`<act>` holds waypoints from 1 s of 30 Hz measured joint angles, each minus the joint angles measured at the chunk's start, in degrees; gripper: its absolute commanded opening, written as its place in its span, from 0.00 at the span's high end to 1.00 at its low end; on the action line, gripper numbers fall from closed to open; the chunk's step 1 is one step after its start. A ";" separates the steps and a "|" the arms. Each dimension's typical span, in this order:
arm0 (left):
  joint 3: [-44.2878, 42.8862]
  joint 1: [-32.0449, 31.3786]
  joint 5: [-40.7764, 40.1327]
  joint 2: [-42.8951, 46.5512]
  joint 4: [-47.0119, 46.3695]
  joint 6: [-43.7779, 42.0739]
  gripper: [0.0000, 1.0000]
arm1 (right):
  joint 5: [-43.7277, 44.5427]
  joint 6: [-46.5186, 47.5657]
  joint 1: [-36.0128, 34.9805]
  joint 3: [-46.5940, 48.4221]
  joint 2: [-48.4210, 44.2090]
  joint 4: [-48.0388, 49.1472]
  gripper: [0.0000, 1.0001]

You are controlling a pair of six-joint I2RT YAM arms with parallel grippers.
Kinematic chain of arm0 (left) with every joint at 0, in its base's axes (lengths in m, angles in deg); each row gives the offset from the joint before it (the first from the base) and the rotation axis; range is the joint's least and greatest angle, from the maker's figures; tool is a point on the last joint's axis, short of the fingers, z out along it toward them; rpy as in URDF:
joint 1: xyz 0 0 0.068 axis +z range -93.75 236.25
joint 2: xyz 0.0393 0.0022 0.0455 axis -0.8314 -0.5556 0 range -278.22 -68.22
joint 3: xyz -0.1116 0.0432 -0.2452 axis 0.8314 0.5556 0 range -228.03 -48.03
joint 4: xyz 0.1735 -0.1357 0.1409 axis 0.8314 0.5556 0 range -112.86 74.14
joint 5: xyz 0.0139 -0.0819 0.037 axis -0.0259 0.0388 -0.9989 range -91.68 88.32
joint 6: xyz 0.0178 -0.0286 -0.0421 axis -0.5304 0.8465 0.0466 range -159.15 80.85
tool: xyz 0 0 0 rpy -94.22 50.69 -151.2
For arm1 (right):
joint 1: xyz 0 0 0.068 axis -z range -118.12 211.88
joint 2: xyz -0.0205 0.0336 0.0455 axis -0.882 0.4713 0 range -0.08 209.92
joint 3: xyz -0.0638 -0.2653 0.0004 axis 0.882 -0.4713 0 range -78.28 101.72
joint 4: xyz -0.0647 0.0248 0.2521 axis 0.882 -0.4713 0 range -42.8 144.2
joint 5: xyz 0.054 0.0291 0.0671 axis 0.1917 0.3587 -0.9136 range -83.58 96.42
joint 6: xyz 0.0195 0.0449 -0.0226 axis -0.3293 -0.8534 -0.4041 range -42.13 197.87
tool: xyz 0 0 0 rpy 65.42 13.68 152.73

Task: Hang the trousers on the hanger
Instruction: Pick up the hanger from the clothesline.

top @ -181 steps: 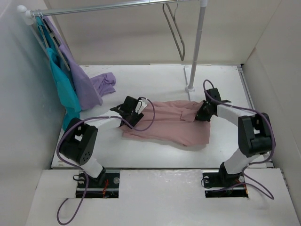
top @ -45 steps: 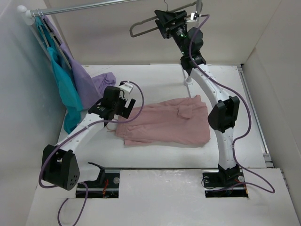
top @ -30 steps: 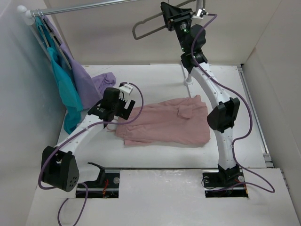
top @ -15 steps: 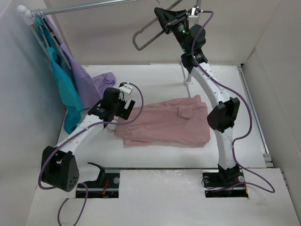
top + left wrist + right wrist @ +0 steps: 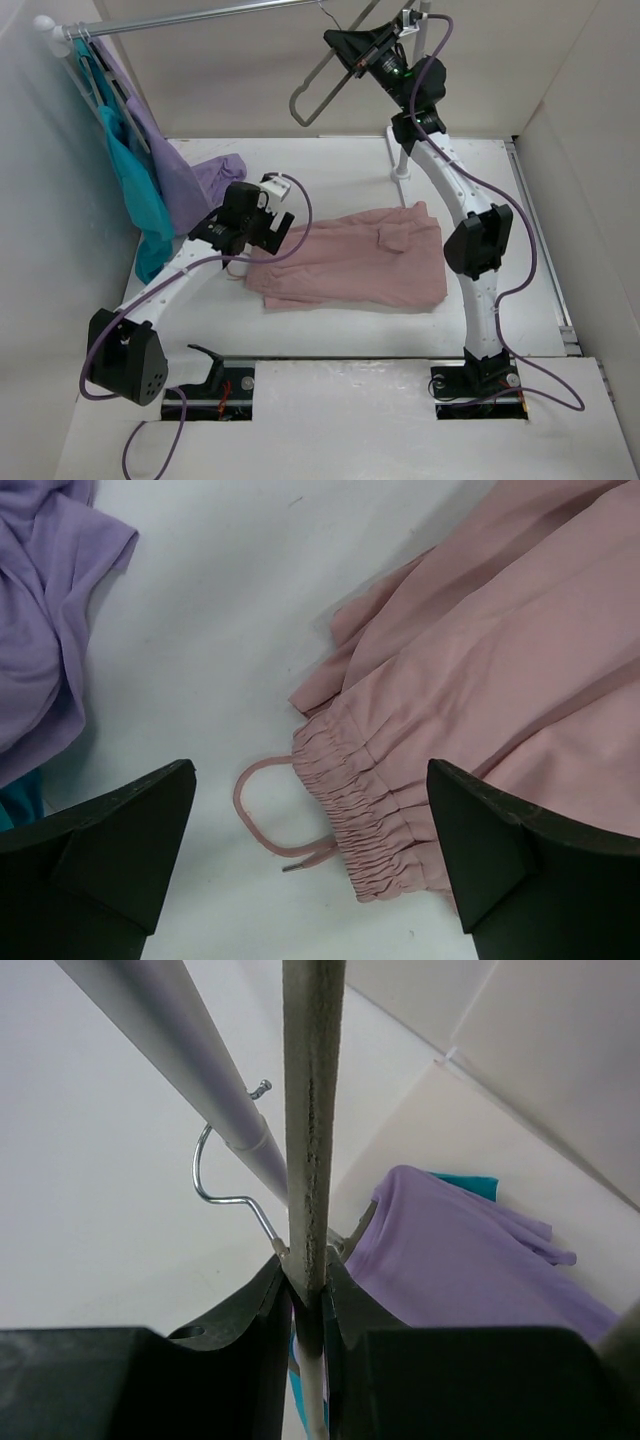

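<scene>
The dusty-pink trousers (image 5: 350,265) lie flat on the white table, with the gathered waist (image 5: 350,800) and a loose drawstring (image 5: 262,820) at their left end. My left gripper (image 5: 268,222) hovers open above that waist; in the left wrist view its jaws (image 5: 310,775) straddle the waistband edge and drawstring without touching them. High at the back, my right gripper (image 5: 362,52) is shut on the grey-taupe hanger (image 5: 325,75), which slopes down to the left. In the right wrist view, the hanger's bar (image 5: 313,1110) is pinched between the fingers (image 5: 308,1270), and its wire hook (image 5: 225,1175) is near the rail.
A clothes rail (image 5: 200,15) runs across the back on a white post (image 5: 425,100). A lilac garment (image 5: 180,170) and a teal garment (image 5: 135,190) hang at its left end, and lilac fabric (image 5: 40,610) spills onto the table near the left gripper. Walls close in both sides.
The hanger has tilted steeper in the right gripper, its lower end dropping. The left gripper has risen above the waistband. The trousers have not moved.
</scene>
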 measured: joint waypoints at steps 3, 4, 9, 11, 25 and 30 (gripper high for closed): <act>-3.19 0.02 2.43 -0.83 1.68 -0.02 0.00 | -1.62 0.07 0.15 0.15 0.04 0.96 1.00; -4.20 0.02 3.15 -1.07 2.05 0.00 0.00 | -2.12 0.09 0.20 0.66 0.37 1.38 1.00; -6.97 0.00 6.01 -1.64 3.54 0.04 0.00 | -3.96 0.26 0.20 5.29 3.65 3.39 1.00; -7.26 0.00 6.64 -1.70 4.22 0.04 0.00 | -3.76 0.24 0.20 5.51 4.24 4.66 1.00; -7.39 0.02 8.17 -2.34 6.36 0.04 0.00 | 4.04 -3.28 -1.49 9.81 9.92 17.86 1.00; -7.39 0.00 8.59 -2.34 6.47 0.04 0.00 | 1.79 -5.03 -1.68 -3.91 4.70 23.65 1.00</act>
